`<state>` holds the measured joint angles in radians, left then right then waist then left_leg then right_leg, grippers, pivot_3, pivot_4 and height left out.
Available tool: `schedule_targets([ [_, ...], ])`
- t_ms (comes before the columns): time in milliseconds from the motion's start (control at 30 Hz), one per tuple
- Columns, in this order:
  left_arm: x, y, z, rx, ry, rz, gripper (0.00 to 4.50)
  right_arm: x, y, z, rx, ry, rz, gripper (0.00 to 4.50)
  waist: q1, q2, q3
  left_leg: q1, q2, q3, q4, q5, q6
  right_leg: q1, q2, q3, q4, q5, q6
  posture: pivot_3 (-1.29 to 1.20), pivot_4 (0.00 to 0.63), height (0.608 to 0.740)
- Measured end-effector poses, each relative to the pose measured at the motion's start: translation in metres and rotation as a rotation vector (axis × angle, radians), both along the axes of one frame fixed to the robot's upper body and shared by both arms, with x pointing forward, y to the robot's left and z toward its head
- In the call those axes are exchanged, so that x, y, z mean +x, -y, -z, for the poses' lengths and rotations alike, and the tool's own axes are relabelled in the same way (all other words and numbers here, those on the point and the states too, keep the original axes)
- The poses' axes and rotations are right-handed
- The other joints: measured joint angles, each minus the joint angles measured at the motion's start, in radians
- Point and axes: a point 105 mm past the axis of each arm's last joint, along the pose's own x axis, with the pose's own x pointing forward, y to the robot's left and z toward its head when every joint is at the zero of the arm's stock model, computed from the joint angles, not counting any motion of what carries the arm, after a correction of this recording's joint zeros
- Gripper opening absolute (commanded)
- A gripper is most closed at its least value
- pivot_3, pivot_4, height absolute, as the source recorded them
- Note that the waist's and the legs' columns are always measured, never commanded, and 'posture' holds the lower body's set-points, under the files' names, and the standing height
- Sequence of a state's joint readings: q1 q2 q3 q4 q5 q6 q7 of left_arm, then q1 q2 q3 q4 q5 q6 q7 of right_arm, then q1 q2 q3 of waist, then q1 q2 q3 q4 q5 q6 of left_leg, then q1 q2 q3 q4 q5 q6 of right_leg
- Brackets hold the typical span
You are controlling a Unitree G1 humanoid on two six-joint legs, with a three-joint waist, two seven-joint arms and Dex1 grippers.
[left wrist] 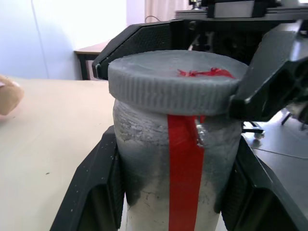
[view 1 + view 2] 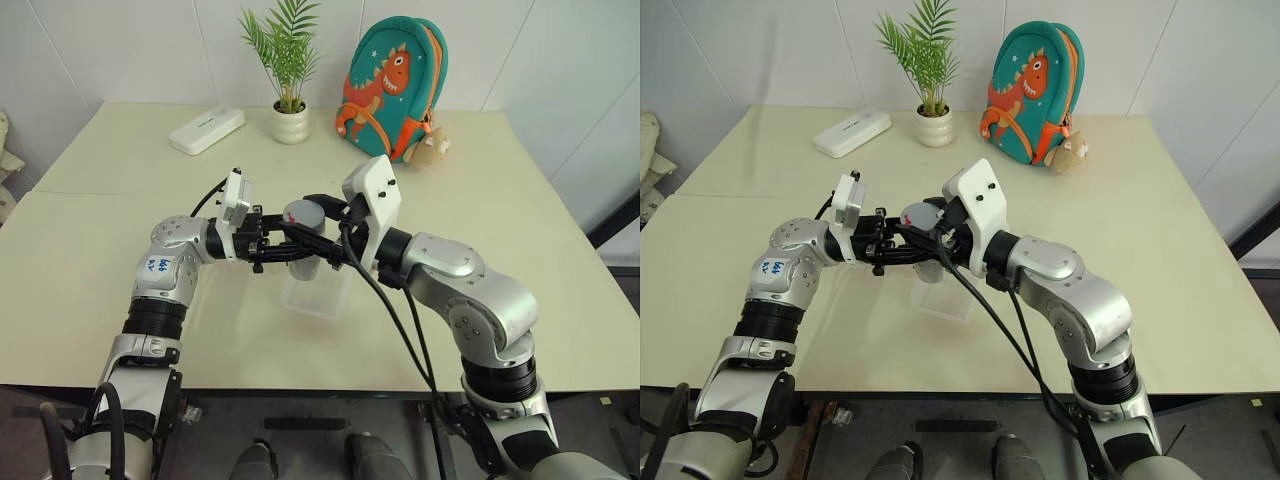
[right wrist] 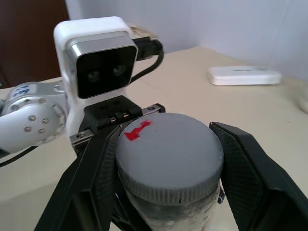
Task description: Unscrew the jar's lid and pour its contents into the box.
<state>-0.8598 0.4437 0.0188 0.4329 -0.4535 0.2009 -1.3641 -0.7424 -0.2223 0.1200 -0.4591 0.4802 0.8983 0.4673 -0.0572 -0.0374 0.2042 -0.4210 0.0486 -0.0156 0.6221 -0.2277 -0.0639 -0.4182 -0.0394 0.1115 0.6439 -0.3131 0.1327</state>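
Observation:
The silvery-grey jar [image 1: 144, 168] with a red stripe is held upright in the air, with my left gripper [image 2: 288, 248] shut on its body from the left. Its grey lid [image 3: 168, 154], marked with a small red patch, sits on top of the jar. My right gripper [image 2: 318, 214] is shut on the lid's rim, one black finger [image 3: 250, 178] on each side. Directly below the jar, the clear shallow box [image 2: 325, 300] rests on the table. The contents are hidden inside the closed jar.
At the back of the table [image 2: 520, 260] stand a white flat case [image 2: 207, 129], a potted plant [image 2: 290, 122] and a teal dinosaur backpack [image 2: 392, 88] with a small plush toy [image 2: 432, 148]. Black cables [image 2: 400, 320] hang from my right wrist.

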Motion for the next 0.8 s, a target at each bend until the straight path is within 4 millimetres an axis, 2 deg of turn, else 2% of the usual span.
schedule_targets([
  [367,-0.009,0.004,0.004,0.037,0.017,0.082,2.07,-0.008,0.006,0.002,-0.071,-0.011,-0.162,2.56,0.000,0.000,0.000,0.000,0.000,0.000,0.000,0.000,0.000,0.000,0.000,0.000,0.000,0.000,0.000,0.00,0.150,0.740],
  [800,-0.011,0.004,0.004,0.047,0.034,0.103,2.07,-0.009,0.006,0.004,-0.079,0.002,-0.212,2.56,0.000,0.000,0.000,0.000,0.000,0.000,0.000,0.000,0.000,0.000,0.000,0.000,0.000,0.000,0.000,0.00,0.150,0.740],
])
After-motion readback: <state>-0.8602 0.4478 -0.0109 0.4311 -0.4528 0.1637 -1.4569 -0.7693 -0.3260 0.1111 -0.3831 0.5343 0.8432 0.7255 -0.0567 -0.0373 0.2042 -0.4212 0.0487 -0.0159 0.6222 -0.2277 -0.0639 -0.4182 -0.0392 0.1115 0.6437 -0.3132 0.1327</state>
